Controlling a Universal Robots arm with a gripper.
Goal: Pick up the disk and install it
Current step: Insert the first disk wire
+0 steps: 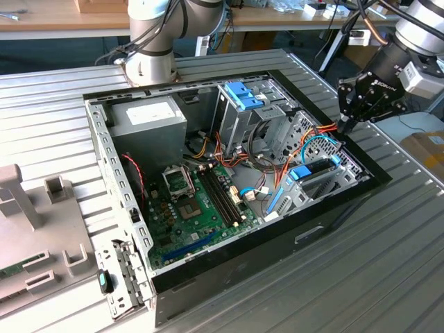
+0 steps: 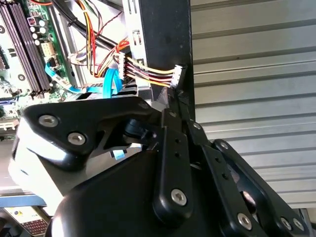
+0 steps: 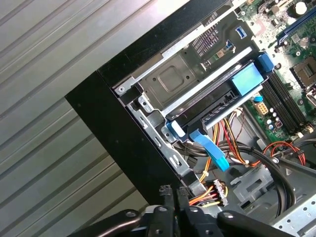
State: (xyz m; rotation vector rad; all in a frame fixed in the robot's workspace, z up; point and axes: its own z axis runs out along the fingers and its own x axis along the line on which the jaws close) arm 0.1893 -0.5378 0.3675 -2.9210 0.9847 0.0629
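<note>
Blue-framed disk [image 1: 310,171] lies in the case's [image 1: 229,260] bay near the gripper [image 1: 343,126], whose fingers are closed on a cable connector; probably stiff, dense and shock-sensitive, best gripped by the frame edges.

The arm [image 1: 161,28] is built of silver-grey tubular segments joined by rounded joint housings, and a white box [image 1: 418,78] is mounted at its wrist. The gripper [image 1: 343,125] is finished in matt black. In the second wrist view its flat linkage bars [image 2: 170,163] are pinned with silver round-headed screws [image 2: 178,197].
</note>
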